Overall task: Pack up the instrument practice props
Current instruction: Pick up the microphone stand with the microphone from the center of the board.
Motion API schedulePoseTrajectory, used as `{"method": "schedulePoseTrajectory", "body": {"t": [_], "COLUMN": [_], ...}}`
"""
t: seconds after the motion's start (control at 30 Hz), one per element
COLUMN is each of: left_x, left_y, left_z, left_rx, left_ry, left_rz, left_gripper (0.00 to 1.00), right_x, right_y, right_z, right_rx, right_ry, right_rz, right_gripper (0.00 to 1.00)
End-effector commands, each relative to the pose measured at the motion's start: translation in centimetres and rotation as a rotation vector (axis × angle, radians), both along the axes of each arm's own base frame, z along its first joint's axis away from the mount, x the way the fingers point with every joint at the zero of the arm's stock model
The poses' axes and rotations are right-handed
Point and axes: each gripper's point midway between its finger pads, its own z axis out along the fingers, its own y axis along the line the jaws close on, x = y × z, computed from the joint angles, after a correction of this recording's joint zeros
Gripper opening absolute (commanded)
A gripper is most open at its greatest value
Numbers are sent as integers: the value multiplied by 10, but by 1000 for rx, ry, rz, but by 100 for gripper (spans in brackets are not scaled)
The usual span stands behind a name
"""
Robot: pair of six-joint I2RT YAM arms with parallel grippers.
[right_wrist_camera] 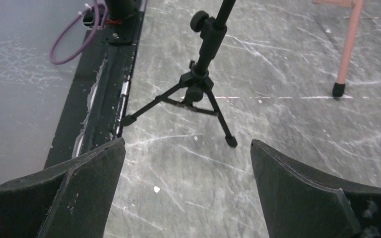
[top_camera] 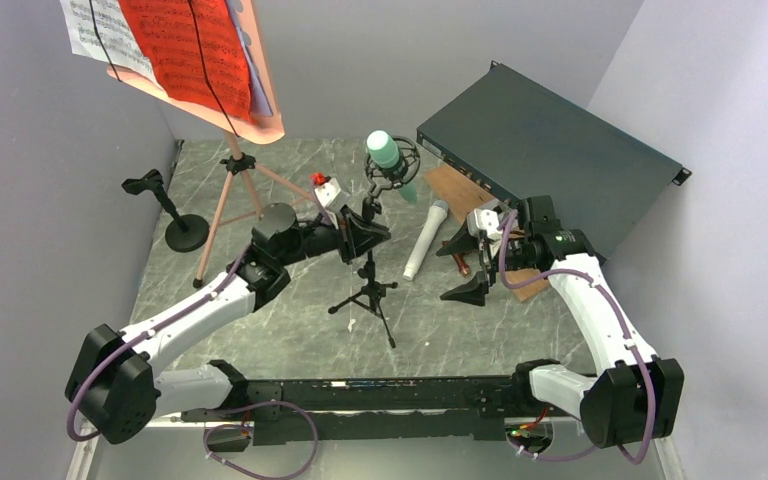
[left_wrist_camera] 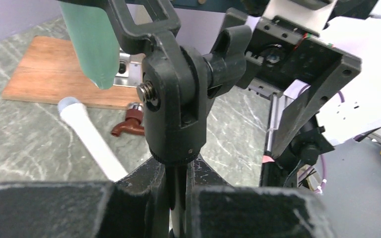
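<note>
The left pincer [left_wrist_camera: 176,181] is clenched on the post of the black tripod mount [top_camera: 369,290] in the middle of the top view, gripping just below its swivel joint. The green microphone [top_camera: 384,150] sits in the cradle above that grip. The mount's three feet hang above the grey marbled table [top_camera: 290,320]. The left arm stretches from the lower left corner diagonally up to the centre, its forearm low over the table. The right pincer [right_wrist_camera: 187,143] is released, jaws wide apart with nothing between them. It sits just right of the mount, level with its legs, and faces them. The right arm rises from the lower right and bends inward. The white microphone [top_camera: 426,240] lies flat between the two pincers, near the wooden board [top_camera: 457,185] and the dark green box [top_camera: 550,150]. At upper left the pink music tripod [top_camera: 235,180] carries the sheet-music pages [top_camera: 190,45], printed with staves too small to read. The round-based black mount [top_camera: 182,228] stands beside it.
</note>
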Motion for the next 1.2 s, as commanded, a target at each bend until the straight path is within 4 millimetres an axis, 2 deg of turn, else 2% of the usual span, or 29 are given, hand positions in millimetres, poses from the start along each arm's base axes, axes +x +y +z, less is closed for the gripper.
{"method": "schedulePoseTrajectory", "body": {"t": [0.0, 0.27, 0.67, 1.17], "left_x": [-13, -13, -22, -29], "left_y": [-11, -32, -47, -50], "left_z": [64, 86, 127, 134], "left_rx": [-178, -257, -377, -403], "left_ry": [-137, -141, -195, -160], "left_rz": [-14, 71, 129, 178], "left_gripper": [0, 0, 0, 0], "right_x": [-12, -23, -17, -18], "right_y": [13, 31, 41, 43], "right_z": [-2, -12, -16, -7], "right_rx": [77, 57, 48, 79], "right_ry": [94, 112, 147, 171], "right_rz": [63, 142, 132, 150], "right_gripper": [100, 100, 98, 93]}}
